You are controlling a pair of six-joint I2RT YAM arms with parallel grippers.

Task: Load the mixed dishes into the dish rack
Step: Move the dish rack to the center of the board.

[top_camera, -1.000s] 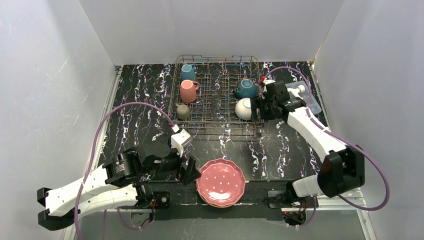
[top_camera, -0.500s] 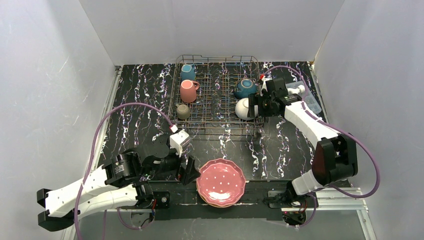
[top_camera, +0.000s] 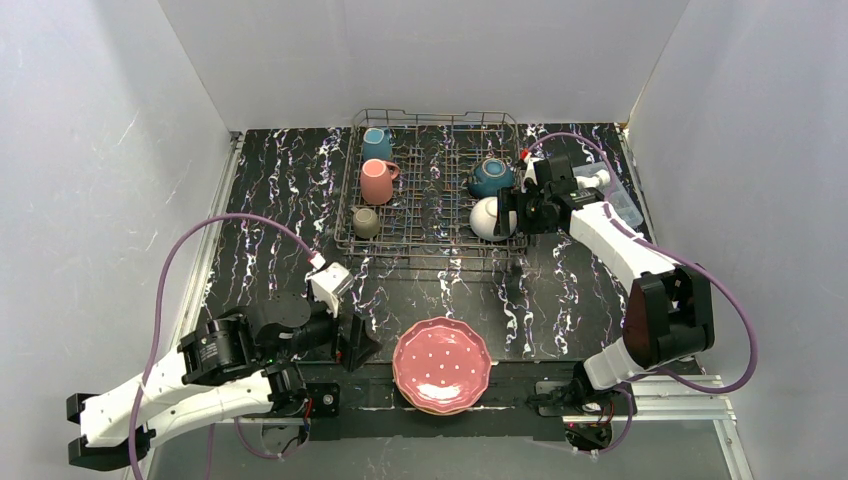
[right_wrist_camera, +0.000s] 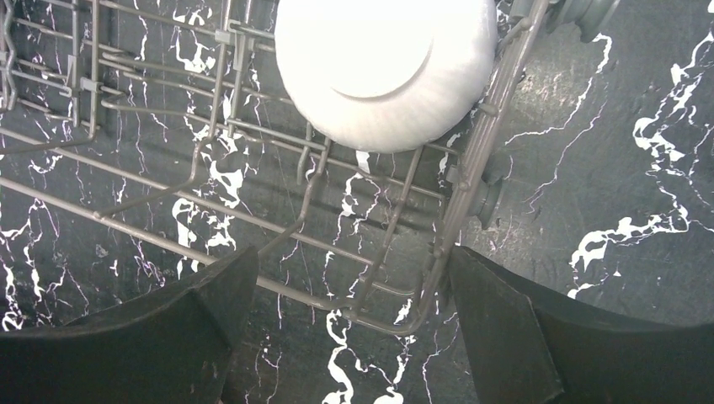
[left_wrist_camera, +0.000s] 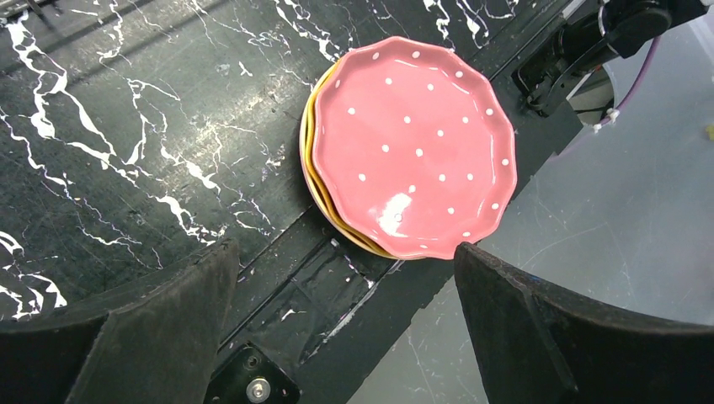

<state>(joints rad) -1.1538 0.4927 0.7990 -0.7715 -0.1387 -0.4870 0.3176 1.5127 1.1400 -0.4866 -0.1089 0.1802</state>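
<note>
Black white-veined tabletop (top_camera: 270, 230) between pale grey walls (top_camera: 100, 150); left pincer (left_wrist_camera: 343, 249) and right pincer (right_wrist_camera: 354, 252) both spread, empty.

White arm links (top_camera: 170, 392), black joints (top_camera: 215, 350), purple cables (top_camera: 250, 216)

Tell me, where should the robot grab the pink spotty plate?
By its wavy rim, probably. The pink plate lies flat on a yellow plate, so it has no handle and nothing else to pinch. Coming in low from the left looks easiest. The left pincer is open right beside that edge, and the plate underneath lifts the rim off the table.
</note>
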